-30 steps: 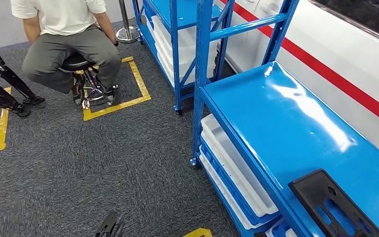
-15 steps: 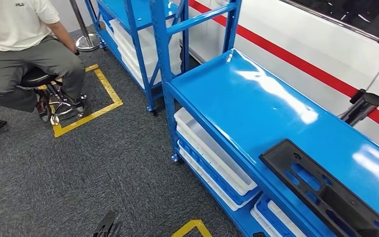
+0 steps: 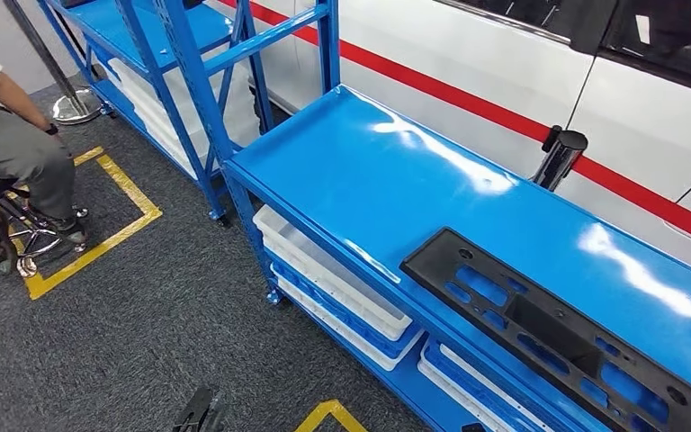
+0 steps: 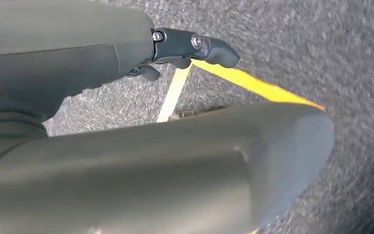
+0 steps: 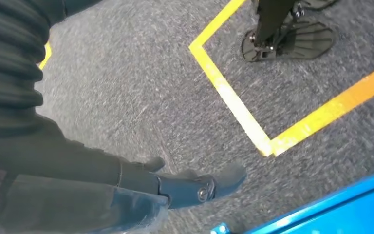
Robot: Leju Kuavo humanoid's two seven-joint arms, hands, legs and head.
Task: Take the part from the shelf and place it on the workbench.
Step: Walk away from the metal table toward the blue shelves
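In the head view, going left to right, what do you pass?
Seated person → yellow floor tape → white trays under the blue shelf top → black part lying on that shelf.

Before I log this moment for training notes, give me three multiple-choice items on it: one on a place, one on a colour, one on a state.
1. Where does the black part lie?
A. On the blue shelf's top surface
B. On the carpet
C. In a white tray

2. What colour is the tape on the carpet?
A. Red
B. Yellow
C. Green

3. How is the right hand?
A. Gripping the part
B. Holding a tray
C. Holding nothing, above the carpet

Key: 1 A, it rests flat on the blue shelf; 2 B, yellow lines frame the floor squares; 3 C, its fingers hang over bare carpet.
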